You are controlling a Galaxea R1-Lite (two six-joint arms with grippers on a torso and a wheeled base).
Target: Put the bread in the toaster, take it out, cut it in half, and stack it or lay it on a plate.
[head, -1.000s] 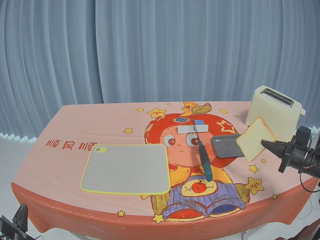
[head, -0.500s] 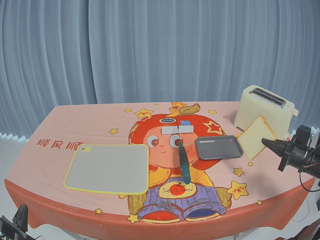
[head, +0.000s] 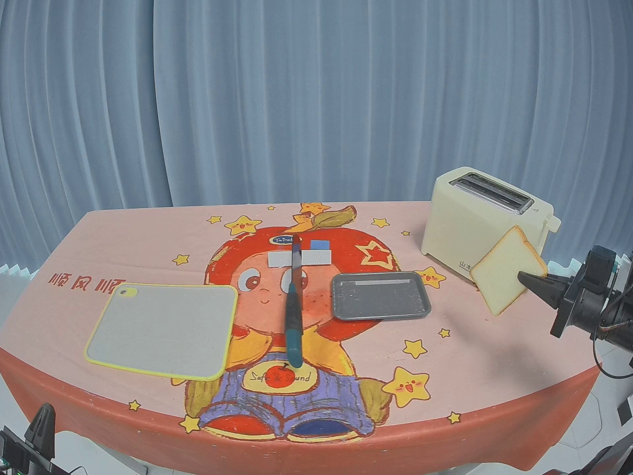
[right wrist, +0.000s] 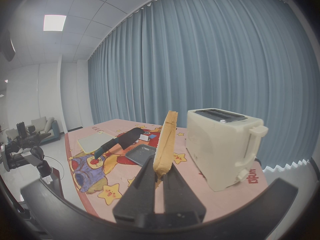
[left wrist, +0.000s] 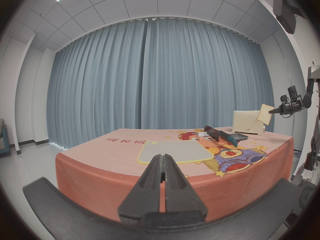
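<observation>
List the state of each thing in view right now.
bread: held on edge in the air, beside the toaster.
right tool: shut on the bread's corner.
left tool: shut, holding nothing.
toaster: upright, lever up.
knife: lying on the table, untouched.
cutting board: flat on the table.
tray: flat on the table.

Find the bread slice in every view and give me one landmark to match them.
Head view: bread slice at the right, in the right pincer, in front of the toaster.
Left wrist view: bread slice far off, overlapping the toaster's top corner.
Right wrist view: bread slice edge-on, close up, beside the toaster.
Shared landmark: the toaster.
</observation>
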